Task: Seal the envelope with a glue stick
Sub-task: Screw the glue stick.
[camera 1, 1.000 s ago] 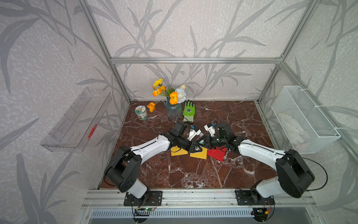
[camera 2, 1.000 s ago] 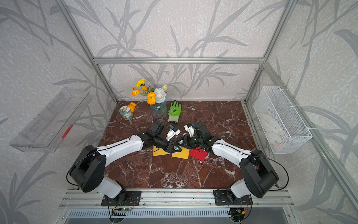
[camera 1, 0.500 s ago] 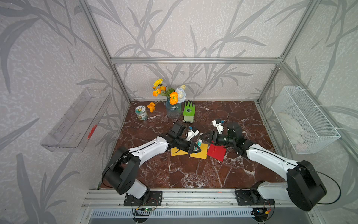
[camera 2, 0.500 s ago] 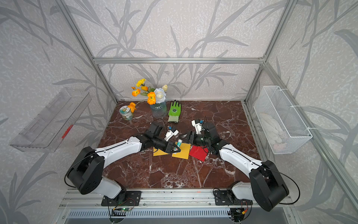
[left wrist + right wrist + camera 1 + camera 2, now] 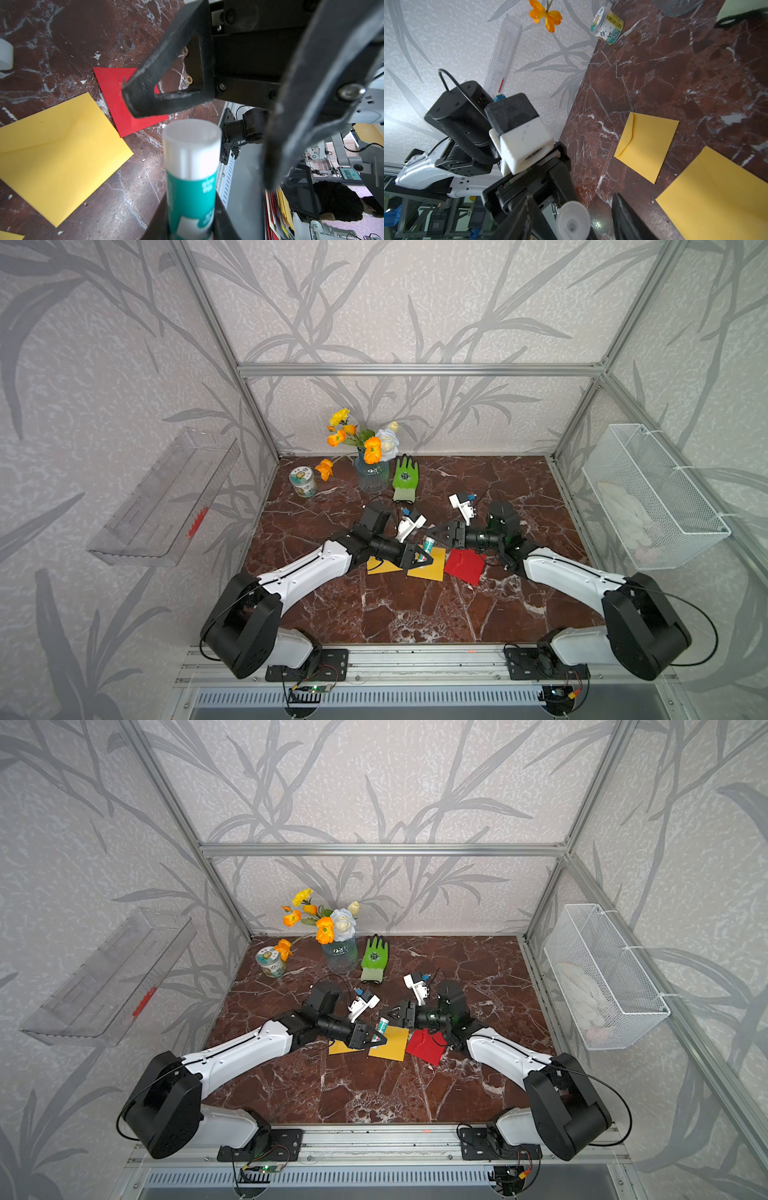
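The glue stick [image 5: 191,166] is pinched at its labelled body by the jaws of the left gripper [image 5: 423,558] and is held tilted near a yellow envelope [image 5: 428,570] on the surface [image 5: 415,614]. Its cap [image 5: 572,221] is flanked by the spread jaws of the right gripper [image 5: 432,536], with gaps seen on both sides. A red envelope [image 5: 464,566] lies just beside the yellow one.

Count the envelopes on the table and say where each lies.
3. A small yellow envelope lies toward the left arm; a larger yellow envelope lies beside it, mid-table; a red envelope lies beside that, toward the right arm. Others may be hidden beneath the arms.
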### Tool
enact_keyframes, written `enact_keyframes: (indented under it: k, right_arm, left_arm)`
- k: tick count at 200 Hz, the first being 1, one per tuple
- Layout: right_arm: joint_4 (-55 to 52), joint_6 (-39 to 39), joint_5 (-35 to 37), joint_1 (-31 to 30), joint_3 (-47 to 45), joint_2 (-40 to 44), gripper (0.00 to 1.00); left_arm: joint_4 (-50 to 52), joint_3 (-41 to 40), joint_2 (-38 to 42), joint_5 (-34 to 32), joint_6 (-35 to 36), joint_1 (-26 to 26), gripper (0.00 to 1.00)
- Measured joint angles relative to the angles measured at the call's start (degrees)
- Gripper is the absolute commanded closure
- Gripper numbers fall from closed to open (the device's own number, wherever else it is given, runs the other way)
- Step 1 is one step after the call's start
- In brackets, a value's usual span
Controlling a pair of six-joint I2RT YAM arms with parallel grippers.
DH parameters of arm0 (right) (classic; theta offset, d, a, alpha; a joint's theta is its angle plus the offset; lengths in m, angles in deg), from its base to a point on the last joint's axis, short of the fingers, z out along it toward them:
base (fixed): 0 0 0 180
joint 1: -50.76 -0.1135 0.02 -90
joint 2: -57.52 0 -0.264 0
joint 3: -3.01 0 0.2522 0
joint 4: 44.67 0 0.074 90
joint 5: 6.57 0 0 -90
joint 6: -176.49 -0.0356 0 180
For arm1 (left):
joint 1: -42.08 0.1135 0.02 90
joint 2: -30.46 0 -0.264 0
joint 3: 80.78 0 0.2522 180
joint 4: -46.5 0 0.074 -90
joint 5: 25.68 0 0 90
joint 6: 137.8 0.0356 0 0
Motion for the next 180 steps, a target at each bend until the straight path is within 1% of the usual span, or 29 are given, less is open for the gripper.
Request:
enact_keyframes:
  k: [33,62,104,115,124,140,180]
  right_arm:
    - [0.26,-0.63,-1.07,-0.02,0.00,-0.63,0.48]
    - [-0.24,-0.59,-1.20,-0.04,0.00,-1.07,0.57]
    - [-0.59,-0.72,-1.14,-0.11,0.07,-2.34,0.58]
    - [-0.70,-0.68,-1.16,-0.20,0.20,-2.40,0.61]
    - [-0.74,-0.74,-1.16,-0.28,0.37,-2.47,0.68]
    - [-0.37,-0.59,-1.60,-0.42,0.57,-2.47,0.74]
    - [2.93,-0.46,-5.22,-0.31,0.39,-2.38,0.75]
  left_arm:
    - [-0.07,0.00,0.00,-0.50,-0.20,0.00,1.00]
    - [-0.02,0.00,0.02,-0.98,-0.20,0.00,1.00]
    - [0.17,0.00,0.02,-1.81,-0.20,-0.09,1.00]
    - [0.22,0.00,0.02,-1.92,-0.20,-0.11,1.00]
    - [0.22,0.00,0.02,-1.97,-0.20,-0.11,1.00]
    - [0.28,0.00,0.02,-2.01,-0.26,-0.11,1.00]
    - [0.31,0.02,1.29,-0.44,-0.74,-0.09,1.00]
